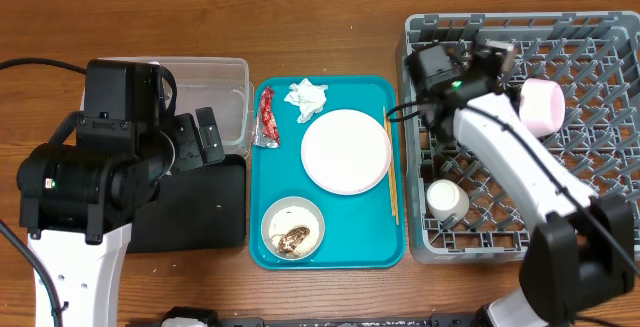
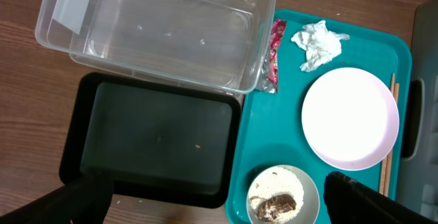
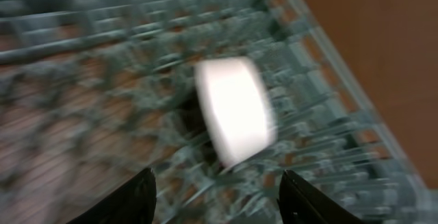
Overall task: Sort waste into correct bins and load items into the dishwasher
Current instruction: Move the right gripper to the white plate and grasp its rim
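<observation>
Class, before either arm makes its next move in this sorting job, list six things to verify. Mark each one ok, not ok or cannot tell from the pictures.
1. Left gripper open and empty: ok.
2. Right gripper free of the pink bowl: ok, jaws apart, view blurred.
3. Clear tub ready for waste: ok, nothing inside.
4. Black tray free for waste: ok.
5. Red wrapper and tissue binned: not ok, both on the teal tray.
6. Pink bowl seated steadily in the dish rack: cannot tell.
</observation>
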